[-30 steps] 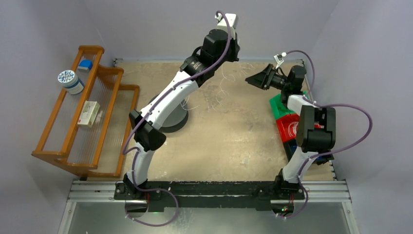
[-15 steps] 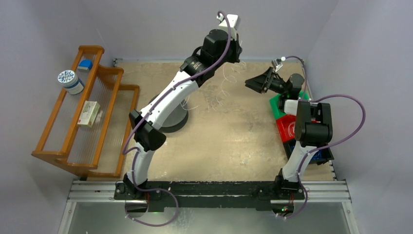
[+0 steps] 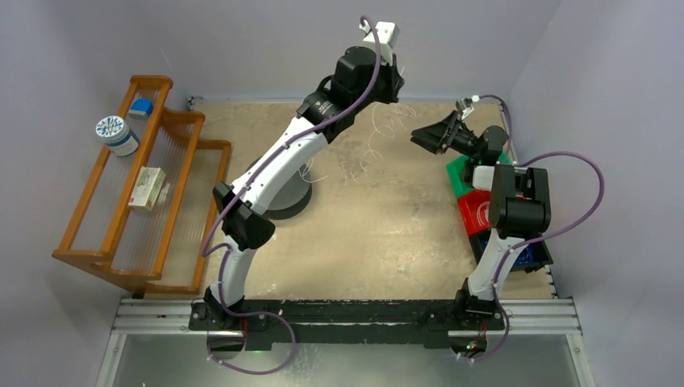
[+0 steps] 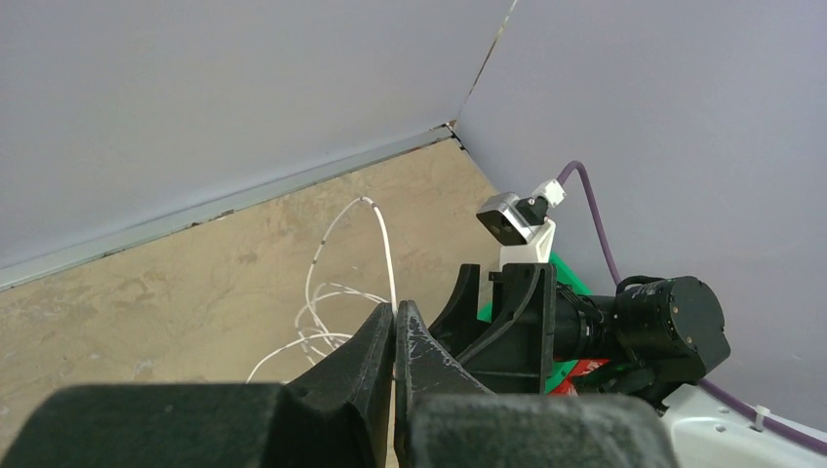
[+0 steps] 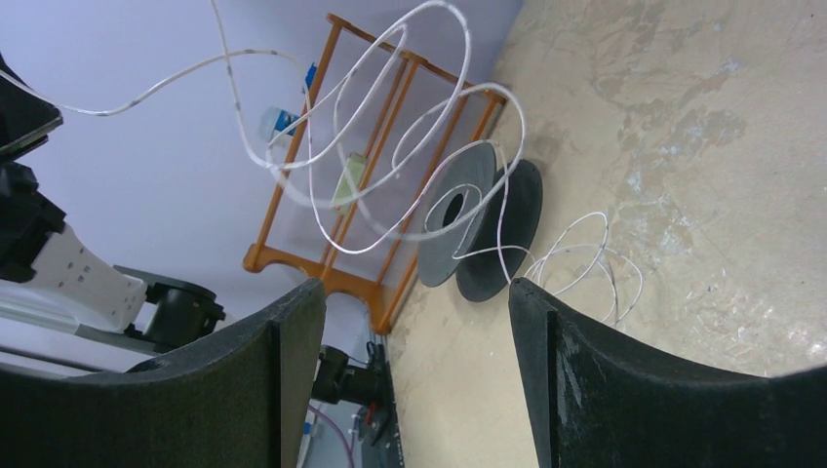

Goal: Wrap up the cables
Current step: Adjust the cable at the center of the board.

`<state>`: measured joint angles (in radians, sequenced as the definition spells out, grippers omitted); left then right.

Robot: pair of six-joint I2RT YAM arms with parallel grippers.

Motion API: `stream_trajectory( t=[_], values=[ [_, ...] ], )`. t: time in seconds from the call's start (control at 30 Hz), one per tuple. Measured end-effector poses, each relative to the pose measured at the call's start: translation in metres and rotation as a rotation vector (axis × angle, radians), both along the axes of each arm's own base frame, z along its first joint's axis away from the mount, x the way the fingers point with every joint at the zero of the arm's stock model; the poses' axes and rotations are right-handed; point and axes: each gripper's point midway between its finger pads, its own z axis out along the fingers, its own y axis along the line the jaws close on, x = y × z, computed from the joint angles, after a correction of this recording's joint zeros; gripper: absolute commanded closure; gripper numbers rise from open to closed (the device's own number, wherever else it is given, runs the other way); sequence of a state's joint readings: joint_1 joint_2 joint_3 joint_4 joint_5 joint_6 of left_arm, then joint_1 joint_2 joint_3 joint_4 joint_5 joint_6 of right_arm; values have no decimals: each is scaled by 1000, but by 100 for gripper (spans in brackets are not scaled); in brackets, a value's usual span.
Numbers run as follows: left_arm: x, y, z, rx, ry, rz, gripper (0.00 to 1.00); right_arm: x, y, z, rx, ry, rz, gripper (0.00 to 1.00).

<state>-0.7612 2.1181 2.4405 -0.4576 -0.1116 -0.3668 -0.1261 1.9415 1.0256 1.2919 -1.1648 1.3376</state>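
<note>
The cables (image 3: pixel 369 157) are one thin whitish wire curling in loose loops over the back of the table. My left gripper (image 3: pixel 394 87) hangs high at the back, shut on the wire; in the left wrist view its jaws (image 4: pixel 394 310) pinch the strand (image 4: pixel 386 244) at the tips. My right gripper (image 3: pixel 421 134) stands open just to the right, pointing left at the loops. In the right wrist view the cable (image 5: pixel 523 122) hangs in the air ahead of the open fingers (image 5: pixel 414 288) and touches neither. The wire trails down to a dark grey spool (image 5: pixel 488 224).
The spool (image 3: pixel 286 205) lies on the table partly under my left arm. A wooden rack (image 3: pixel 105 258) at the left holds a tin (image 3: pixel 115 133) and a small box (image 3: pixel 147 187). Green (image 3: pixel 461 176) and red (image 3: pixel 474 214) bins sit at the right edge. Walls close in behind.
My right arm has drawn its elbow in and turned its wrist, with the open gripper staying near the loops. The left gripper has edged slightly right, still holding the wire.
</note>
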Motion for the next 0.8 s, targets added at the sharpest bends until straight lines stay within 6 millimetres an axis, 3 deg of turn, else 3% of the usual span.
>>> stream_trajectory(
  t=[0.8],
  values=[
    [-12, -12, 3, -16, 5, -60, 100, 4, -6, 2, 47, 13, -21, 28]
  ],
)
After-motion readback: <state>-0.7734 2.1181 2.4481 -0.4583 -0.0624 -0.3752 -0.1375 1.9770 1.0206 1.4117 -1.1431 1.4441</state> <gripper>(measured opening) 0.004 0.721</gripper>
